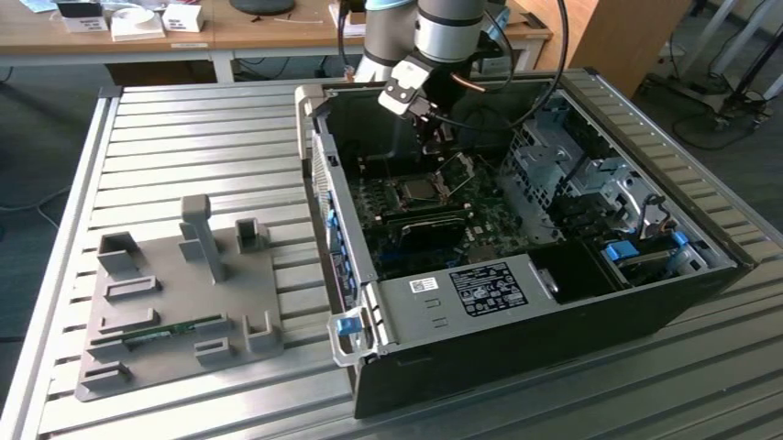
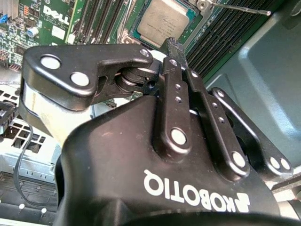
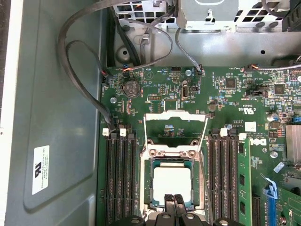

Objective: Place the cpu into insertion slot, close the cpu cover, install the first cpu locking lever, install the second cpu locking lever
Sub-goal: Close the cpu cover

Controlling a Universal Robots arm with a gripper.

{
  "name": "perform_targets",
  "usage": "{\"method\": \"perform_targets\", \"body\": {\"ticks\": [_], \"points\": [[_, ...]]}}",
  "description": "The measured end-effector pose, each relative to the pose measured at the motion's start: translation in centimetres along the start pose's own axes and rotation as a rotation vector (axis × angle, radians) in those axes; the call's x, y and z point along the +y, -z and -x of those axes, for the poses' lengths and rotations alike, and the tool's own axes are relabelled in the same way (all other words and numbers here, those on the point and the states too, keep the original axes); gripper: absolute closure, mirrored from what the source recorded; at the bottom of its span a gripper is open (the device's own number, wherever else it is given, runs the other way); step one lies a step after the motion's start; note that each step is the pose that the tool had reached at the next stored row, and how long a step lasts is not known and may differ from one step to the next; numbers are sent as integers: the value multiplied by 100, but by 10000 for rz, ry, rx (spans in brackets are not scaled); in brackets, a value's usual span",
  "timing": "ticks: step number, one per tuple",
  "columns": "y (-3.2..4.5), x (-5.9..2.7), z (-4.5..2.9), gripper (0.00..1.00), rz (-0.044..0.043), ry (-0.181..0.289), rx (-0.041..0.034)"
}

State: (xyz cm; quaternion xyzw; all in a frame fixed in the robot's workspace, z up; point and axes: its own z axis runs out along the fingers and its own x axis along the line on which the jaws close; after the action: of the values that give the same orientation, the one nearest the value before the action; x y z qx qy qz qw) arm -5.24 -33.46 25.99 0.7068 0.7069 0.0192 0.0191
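Near edge of cpu (image 3: 165, 181), seemingly, behind gripper (image 3: 175, 199)

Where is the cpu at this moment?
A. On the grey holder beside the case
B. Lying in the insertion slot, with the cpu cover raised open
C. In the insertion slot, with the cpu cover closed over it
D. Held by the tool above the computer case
B: in the first wrist view the cpu lies flat in the insertion slot, its silvery top uncovered, while the cpu cover stands raised behind it and the tool sits at the chip's edge.
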Motion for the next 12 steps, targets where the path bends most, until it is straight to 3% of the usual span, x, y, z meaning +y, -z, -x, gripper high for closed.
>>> {"method": "perform_targets", "body": {"ticks": [12], "points": [[49, 3, 0, 89, 1, 0, 1]]}}
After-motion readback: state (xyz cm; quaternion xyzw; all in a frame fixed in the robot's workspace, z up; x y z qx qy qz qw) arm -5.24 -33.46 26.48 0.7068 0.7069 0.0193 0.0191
